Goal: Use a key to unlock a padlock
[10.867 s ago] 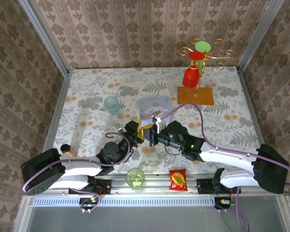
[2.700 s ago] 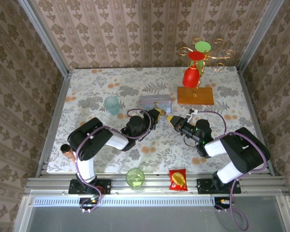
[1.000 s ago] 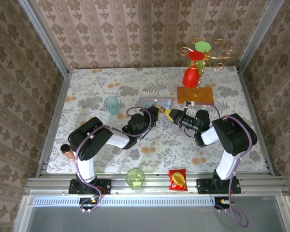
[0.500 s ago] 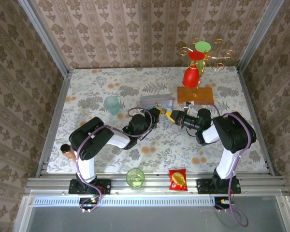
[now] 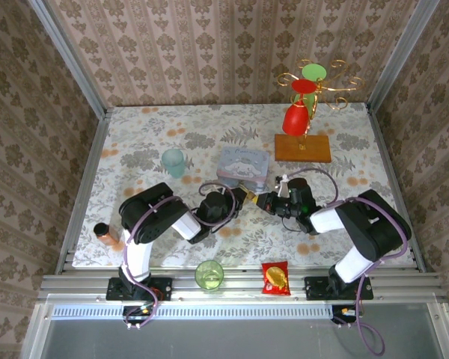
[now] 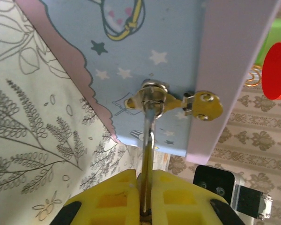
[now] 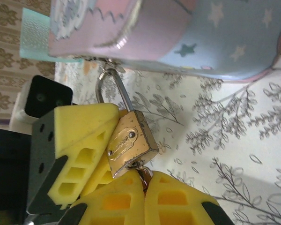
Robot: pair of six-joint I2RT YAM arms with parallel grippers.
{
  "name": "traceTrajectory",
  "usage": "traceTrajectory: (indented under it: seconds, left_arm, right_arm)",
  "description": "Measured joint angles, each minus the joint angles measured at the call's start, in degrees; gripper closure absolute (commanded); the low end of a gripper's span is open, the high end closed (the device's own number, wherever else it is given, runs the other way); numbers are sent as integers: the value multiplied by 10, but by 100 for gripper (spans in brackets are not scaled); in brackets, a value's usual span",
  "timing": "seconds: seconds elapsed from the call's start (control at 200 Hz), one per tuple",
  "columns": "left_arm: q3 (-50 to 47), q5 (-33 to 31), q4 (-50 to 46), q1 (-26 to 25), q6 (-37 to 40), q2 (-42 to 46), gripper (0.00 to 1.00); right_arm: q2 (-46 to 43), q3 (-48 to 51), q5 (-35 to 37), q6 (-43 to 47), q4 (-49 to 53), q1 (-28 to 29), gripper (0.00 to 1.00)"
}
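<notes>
The brass padlock hangs by its silvery shackle from the hasp of the pale blue tin. My left gripper is shut on the padlock, which it sees edge-on. Its yellow fingers clamp the lock body from the left in the right wrist view. My right gripper is shut on the key, whose blade sits in the keyhole at the bottom of the padlock. From above, the left gripper and right gripper meet tip to tip just in front of the tin.
A teal cup stands left of the tin. A green cup and a red-and-gold snack packet lie at the near edge, and a brown can at the left edge. A gold stand with a red cup is at the back right.
Both grippers, joined at the padlock, have moved toward the near edge. The tin has followed and now shows more of its printed face.
</notes>
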State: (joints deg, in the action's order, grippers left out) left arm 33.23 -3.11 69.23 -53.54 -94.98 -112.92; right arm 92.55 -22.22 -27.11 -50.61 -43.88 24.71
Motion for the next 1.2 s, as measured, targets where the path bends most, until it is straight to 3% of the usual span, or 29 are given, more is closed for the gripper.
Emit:
traceTrajectory:
  seconds: [0.225,0.385,0.445,0.5,0.575,0.91,1.075,1.195]
  left_arm:
    - [-8,3,24,-5,23,-16,88]
    - [-10,3,29,-6,33,-21,78]
    - [-11,4,30,-9,37,-22,76]
    - [-11,6,30,-9,38,-24,81]
    - [-12,8,32,-10,44,-25,82]
    - [-15,24,38,-10,76,-25,61]
    - [-17,35,48,-9,87,-24,60]
    - [-17,43,55,-8,96,-24,52]
  right_arm:
    - [-18,22,95,36,0,51,100]
    - [-20,25,122,46,4,69,100]
    - [-20,27,122,49,6,71,100]
    - [-20,28,121,53,8,73,100]
    - [-20,28,122,56,12,75,100]
    - [-22,28,100,52,17,77,100]
    - [-26,30,86,35,5,78,100]
    - [-26,35,81,22,-4,73,100]
